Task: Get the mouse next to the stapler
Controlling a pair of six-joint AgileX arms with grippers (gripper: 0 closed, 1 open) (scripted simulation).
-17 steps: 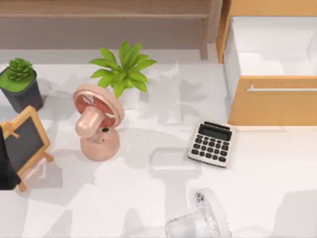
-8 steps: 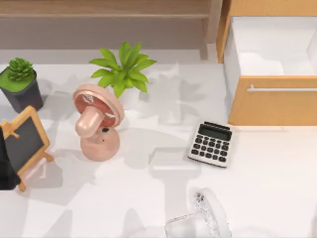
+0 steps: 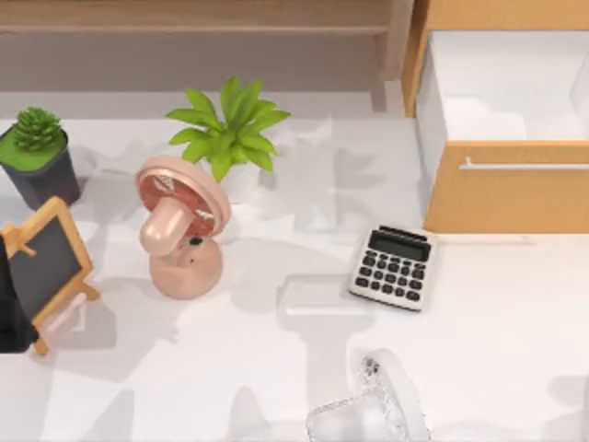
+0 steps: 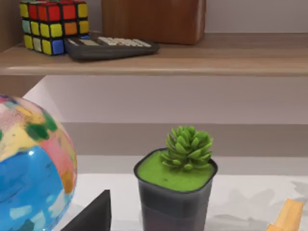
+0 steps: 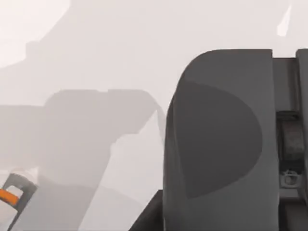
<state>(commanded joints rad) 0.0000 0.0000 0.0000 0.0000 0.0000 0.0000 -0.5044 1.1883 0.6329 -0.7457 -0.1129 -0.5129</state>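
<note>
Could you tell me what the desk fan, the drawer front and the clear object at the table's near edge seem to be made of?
The desk fan looks like smooth pink plastic with a soft sheen, moulded in rounded forms. The drawer front appears to be light wood or wood veneer, matte, with a slim pale handle, possibly metal. The clear object seems to be glass or clear plastic: the table shows through it and its edges glint.

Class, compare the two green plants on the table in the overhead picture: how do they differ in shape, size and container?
The leafy plant spreads long, pointed, bright green leaves widely; the succulent forms a small, tight rosette. The succulent sits in a dark grey pot topped with green, while the leafy plant's container is hidden under its leaves. The succulent stands at the table's left edge, the leafy plant nearer the middle. Both are green and upright.
</note>
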